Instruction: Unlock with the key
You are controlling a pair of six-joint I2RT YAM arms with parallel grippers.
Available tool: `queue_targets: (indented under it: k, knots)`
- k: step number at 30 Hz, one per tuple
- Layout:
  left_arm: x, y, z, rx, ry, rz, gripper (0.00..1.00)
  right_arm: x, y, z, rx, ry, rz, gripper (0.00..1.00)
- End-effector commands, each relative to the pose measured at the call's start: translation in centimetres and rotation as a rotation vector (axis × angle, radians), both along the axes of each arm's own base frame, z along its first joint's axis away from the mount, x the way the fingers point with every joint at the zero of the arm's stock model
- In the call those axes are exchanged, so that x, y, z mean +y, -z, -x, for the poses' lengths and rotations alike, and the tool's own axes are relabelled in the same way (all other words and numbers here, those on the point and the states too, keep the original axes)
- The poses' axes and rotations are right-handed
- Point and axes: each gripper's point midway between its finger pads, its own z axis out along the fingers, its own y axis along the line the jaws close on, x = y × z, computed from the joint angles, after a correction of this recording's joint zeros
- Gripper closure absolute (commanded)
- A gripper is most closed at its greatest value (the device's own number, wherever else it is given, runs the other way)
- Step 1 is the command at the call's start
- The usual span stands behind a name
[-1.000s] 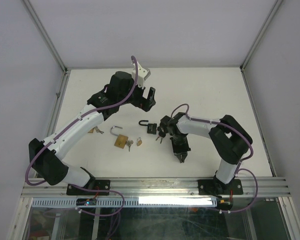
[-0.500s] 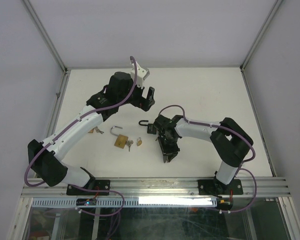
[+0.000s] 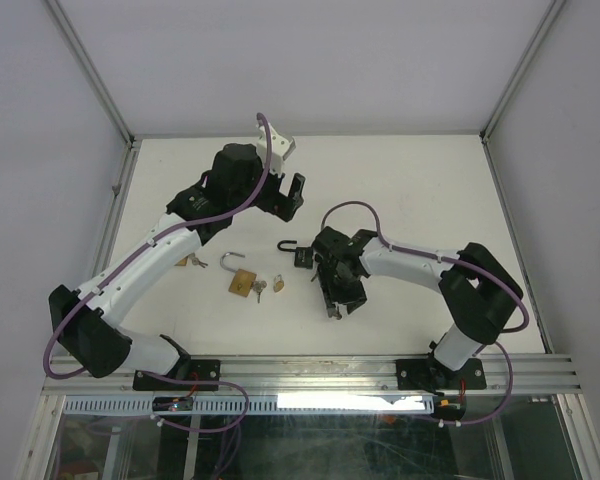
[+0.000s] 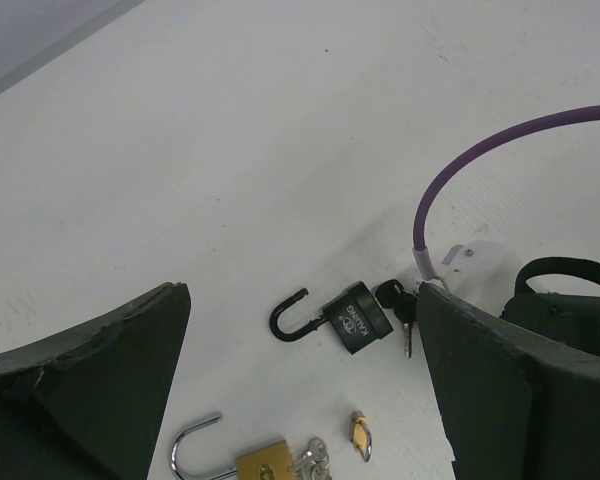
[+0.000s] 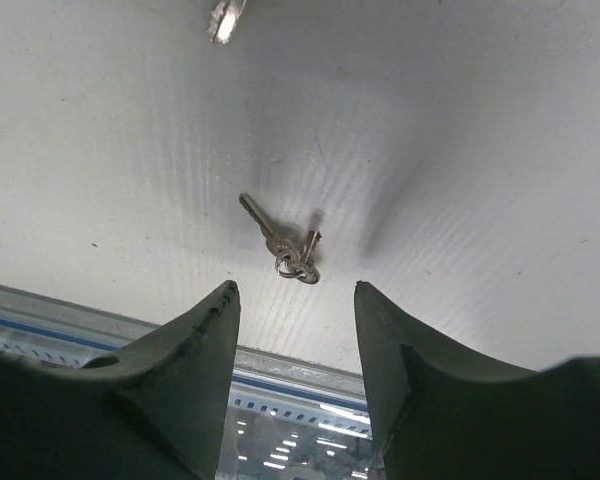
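- One change stands out: the right arm's jaws, clenched a second ago, have parted about halfway, and the arm has shifted leftward.
- A small key bunch (image 5: pixel 285 247) lies loose on the desk (image 3: pixel 400 170) just ahead of those jaws. Neither finger touches it, and they hold nothing.
- The black padlock (image 3: pixel 302 258) sits mid-desk with its shackle swung out and black-headed keys beside its body, so it looks unlocked already.
- The brass padlock (image 3: pixel 242 283) to its left also shows an open shackle.
- The left arm's jaws hover fully released behind the black padlock, well apart from it, gripping nothing.
- The right arm has likely let spare keys go, and the unlocking seems unfinished.
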Motion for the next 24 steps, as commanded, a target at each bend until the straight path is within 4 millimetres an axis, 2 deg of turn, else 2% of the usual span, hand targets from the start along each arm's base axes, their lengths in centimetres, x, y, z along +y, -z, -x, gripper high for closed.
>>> queue_targets:
  k: [1,3,4,9,12,15,17,24]
  knots:
    - [0.6,-3.0,0.0,-0.07,-0.011,0.049,0.01,-0.3,-0.5,-1.0,-0.061,0.028,0.016,0.52]
    - [0.6,-3.3,0.1,-0.074,-0.01,0.053,0.01,0.5,-1.1,-1.5,-0.081,0.039,-0.016,0.66]
    - [0.7,-3.3,0.1,-0.076,-0.012,0.052,0.01,0.8,-1.3,-1.8,-0.093,0.05,-0.035,0.68]
    - [1.0,-3.1,0.2,-0.073,-0.023,0.049,0.01,2.2,-1.6,-2.8,-0.134,0.084,-0.093,0.69]
    - [0.8,-3.0,0.3,-0.066,-0.014,0.055,0.01,1.8,-0.6,-3.1,-0.124,0.088,-0.032,0.67]
    - [0.6,-3.2,0.4,-0.069,0.001,0.057,0.01,0.0,0.6,-2.9,-0.101,0.087,0.098,0.66]
    - [0.6,-3.2,0.3,-0.069,0.0,0.056,0.01,-0.4,0.9,-2.8,-0.093,0.081,0.138,0.65]
    - [0.5,-2.9,0.3,-0.067,0.005,0.053,0.01,0.1,2.1,-1.5,-0.053,0.046,0.139,0.63]
